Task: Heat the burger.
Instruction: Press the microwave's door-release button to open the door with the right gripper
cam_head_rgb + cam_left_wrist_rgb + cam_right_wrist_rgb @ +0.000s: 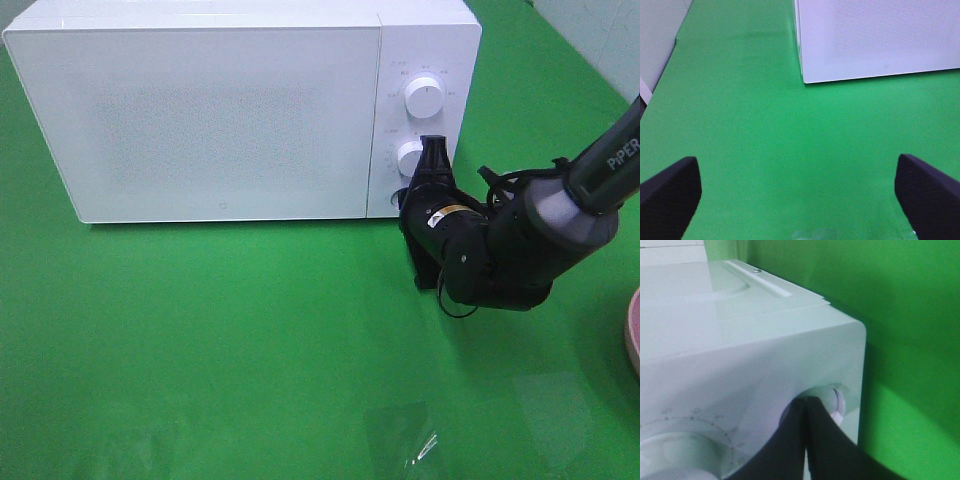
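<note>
Right hand (433, 148) has its fingers pressed together, pinching nothing that shows. Their tips rest at the round button below the lower knob (408, 158) on the microwave's control panel. Left hand (797, 200) is spread wide and bare, and hovers over the green tabletop (220, 340) near the microwave's left front corner. The tabletop carries the white microwave (430, 40), which stands at the back with its door (200, 115) closed. At the right edge of the high view a sliver of a pink bowl (634, 335) shows, well apart from the right hand. Above the lower knob sits the upper knob (424, 98), untouched. The burger shows in no view, so where it lies relative to either hand cannot be told.
</note>
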Controlling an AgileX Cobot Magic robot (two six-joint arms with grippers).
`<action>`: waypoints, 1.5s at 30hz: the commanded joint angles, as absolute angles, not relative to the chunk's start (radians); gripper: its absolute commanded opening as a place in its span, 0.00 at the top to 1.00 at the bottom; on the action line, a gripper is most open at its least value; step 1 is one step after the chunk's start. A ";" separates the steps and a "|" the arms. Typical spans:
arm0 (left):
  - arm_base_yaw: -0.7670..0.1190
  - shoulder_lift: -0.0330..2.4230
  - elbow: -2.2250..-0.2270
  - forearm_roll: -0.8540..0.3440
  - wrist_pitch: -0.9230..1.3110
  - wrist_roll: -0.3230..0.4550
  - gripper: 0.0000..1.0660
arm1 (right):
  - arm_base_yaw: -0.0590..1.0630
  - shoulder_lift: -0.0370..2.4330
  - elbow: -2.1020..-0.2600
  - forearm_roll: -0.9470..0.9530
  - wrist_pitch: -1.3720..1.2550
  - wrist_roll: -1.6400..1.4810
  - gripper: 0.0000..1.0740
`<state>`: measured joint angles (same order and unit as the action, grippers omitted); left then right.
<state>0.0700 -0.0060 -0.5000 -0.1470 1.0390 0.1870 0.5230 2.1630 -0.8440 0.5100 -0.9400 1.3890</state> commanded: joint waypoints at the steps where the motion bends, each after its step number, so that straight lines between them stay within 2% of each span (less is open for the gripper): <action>1: 0.074 -0.012 -0.497 -0.149 1.040 0.188 0.08 | 0.500 2.158 -0.897 0.511 -1.153 1.375 1.00; 18: 0.074 -0.012 -0.497 -0.149 1.040 0.189 0.08 | 0.476 2.240 -1.027 0.501 -1.276 1.381 1.00; 36: 0.074 -0.012 -0.497 -0.149 1.040 0.189 0.08 | 0.474 2.231 -1.020 0.505 -1.199 1.370 1.00; 45: 0.074 -0.012 -0.497 -0.149 1.040 0.189 0.08 | 0.480 2.183 -0.931 0.488 -1.059 1.368 1.00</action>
<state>0.0700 -0.0060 -0.5000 -0.1470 1.0390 0.1870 0.5190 2.1970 -0.8880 0.5170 -0.9270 1.3810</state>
